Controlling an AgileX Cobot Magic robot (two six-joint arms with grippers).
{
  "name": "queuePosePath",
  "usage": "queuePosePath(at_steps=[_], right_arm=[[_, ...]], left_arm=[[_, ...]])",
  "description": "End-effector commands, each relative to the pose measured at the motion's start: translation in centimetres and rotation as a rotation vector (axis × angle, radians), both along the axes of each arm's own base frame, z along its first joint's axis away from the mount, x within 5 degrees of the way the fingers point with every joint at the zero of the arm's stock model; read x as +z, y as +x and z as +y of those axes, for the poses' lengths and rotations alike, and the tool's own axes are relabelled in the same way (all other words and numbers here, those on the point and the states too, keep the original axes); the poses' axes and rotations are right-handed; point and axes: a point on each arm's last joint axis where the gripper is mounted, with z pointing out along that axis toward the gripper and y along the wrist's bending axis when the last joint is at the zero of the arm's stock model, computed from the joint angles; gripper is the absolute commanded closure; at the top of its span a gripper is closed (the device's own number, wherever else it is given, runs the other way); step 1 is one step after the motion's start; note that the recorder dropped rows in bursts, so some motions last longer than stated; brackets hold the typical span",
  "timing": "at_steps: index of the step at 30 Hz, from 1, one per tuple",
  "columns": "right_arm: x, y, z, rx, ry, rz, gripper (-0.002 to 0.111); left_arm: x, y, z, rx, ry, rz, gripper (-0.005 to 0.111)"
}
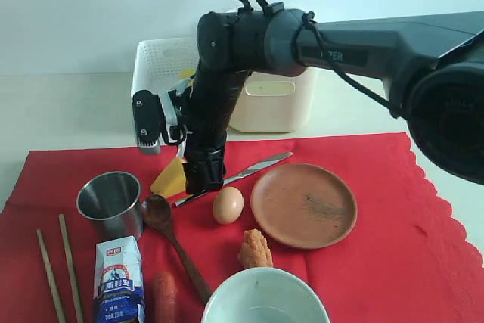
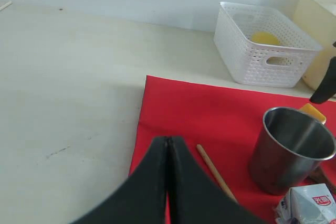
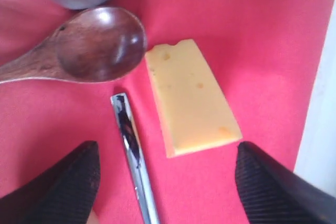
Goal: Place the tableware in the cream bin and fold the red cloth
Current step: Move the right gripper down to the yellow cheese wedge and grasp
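As far as I can judge, no step is finished yet. The large bright-red rectangular cloth [image 1: 393,225] lies unfolded along the front edge of the worktop [image 1: 68,111]. The tall cream plastic bin [image 1: 280,115] stands at the far edge. The round brown plate [image 1: 302,206], pale white-green bowl [image 1: 261,296], steel cup [image 1: 111,202], dark wooden spoon [image 1: 157,212], silver table knife [image 1: 257,166] and two wooden chopsticks [image 1: 69,262] all rest on the cloth. The right end effector [image 3: 168,177] is spread above the knife and holds nothing. The left end effector [image 2: 168,150] is pressed together and empty.

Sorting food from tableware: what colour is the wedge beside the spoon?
Wedge: pale yellow, small holes; best in right wrist view.
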Motion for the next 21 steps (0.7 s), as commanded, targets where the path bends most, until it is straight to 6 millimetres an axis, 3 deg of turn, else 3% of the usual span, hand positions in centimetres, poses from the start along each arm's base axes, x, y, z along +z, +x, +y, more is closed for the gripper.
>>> queuePosePath(at_steps=[1,16,21], right_arm=[[-0.6,0.3,0.5,-0.018,0.045,-0.015,0.040],[-1.2,0.7,1.2,-0.065,0.122,-0.027,0.040],[-2.8,0.9,1.2,-0.063,0.099,-0.027,0.040]], left_arm=[[0.0,0.0,0.0,0.002,-0.011,-0.010,0.107],[0.0,0.0,0.0,0.002,-0.011,-0.010,0.107],[0.0,0.0,0.0,0.002,-0.011,-0.010,0.107]])
